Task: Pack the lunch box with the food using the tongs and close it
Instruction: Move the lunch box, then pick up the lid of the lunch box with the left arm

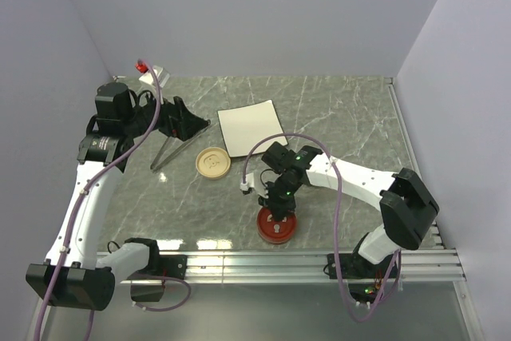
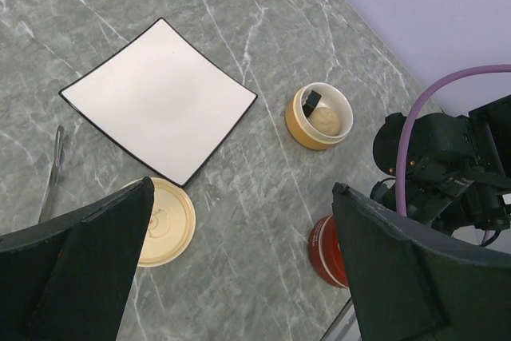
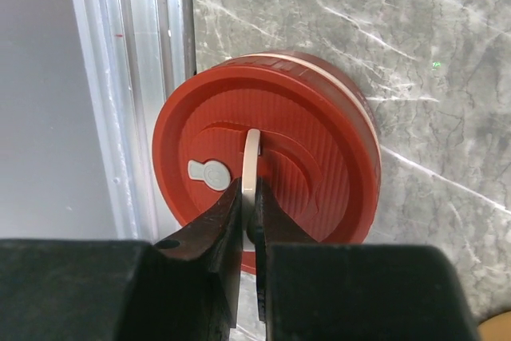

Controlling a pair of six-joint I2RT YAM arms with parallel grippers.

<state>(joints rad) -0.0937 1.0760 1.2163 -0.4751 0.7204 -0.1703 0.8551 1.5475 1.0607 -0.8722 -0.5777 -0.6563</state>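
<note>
I run this rig in what looks to me like a robotics lab test cell. Plain pale walls (image 1: 239, 13) box in the table (image 1: 351, 117) at its far, left and right edges. A bare aluminium rail (image 1: 263, 261) runs along the near edge. The left arm (image 1: 89, 205) and the right arm (image 1: 351, 177) stand there, and purple cables (image 1: 336, 221) loop loosely along them.

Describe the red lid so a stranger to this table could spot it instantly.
Find the metal rail along the near edge of the table; just beyond it, under the right gripper, sits the red lid. It alone is red, its white handle pinched by that gripper; the beige lid is not held.
</note>
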